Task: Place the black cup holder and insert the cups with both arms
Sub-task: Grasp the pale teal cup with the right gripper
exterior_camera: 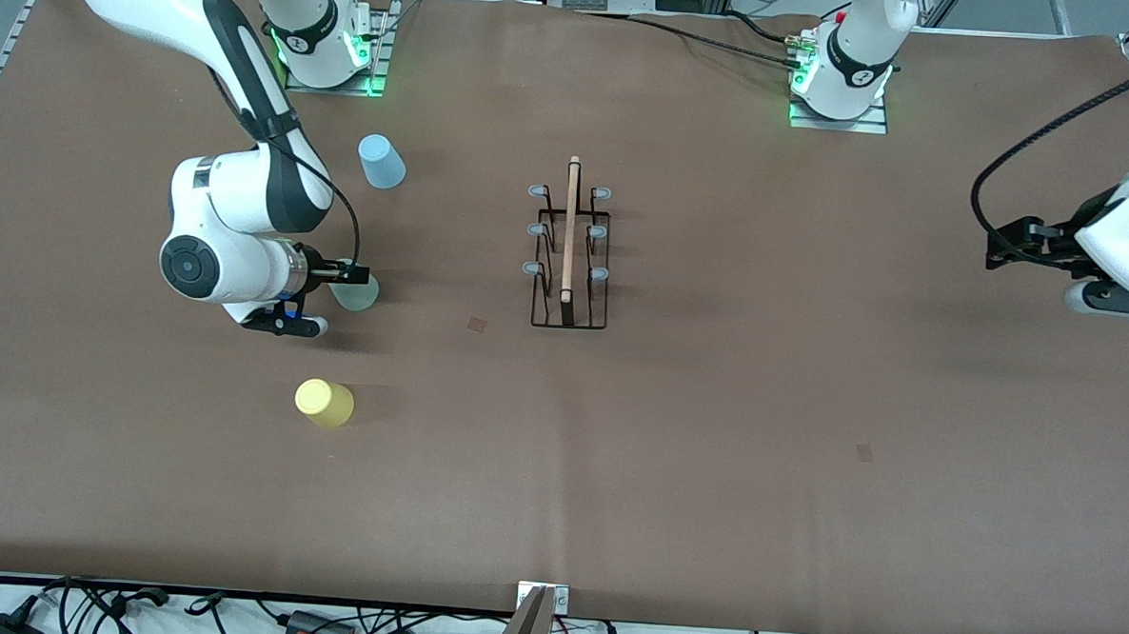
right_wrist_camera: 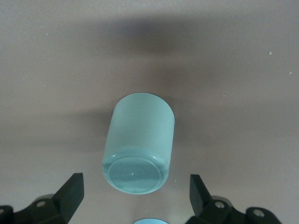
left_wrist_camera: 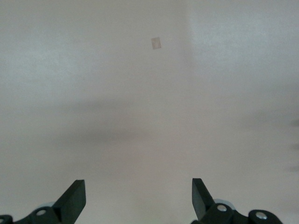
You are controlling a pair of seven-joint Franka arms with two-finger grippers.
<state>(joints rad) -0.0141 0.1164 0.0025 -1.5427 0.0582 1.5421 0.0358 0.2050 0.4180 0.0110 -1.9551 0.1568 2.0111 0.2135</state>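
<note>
The yellow cup (exterior_camera: 323, 403) sits nearest the front camera, upside down, well toward the right arm's end from the holder (exterior_camera: 570, 251) and nearer the camera than it. The mint cup (exterior_camera: 357, 294), also inverted, stands about level with the holder's near end. The right gripper (exterior_camera: 349, 274) hangs directly over it with its fingers (right_wrist_camera: 70, 196) spread wide, one on each side of the cup and not yet touching it.

To do this grasp well, I'd say the gripper should come straight down so the cup stays centred between the fingers, then squeeze gently. The plastic looks light and could tip or skid if one finger meets it first. It should be taken low enough on the taper not to slip out.

The blue cup (exterior_camera: 381, 161) stands farther from the camera, level with the holder's other end.

The left gripper (exterior_camera: 1001, 246) waits over bare table toward the left arm's end from the holder, its fingers (left_wrist_camera: 74, 198) spread and holding nothing.

By count there are three cups, one holder with six pegs, all bare, and two arms.
</note>
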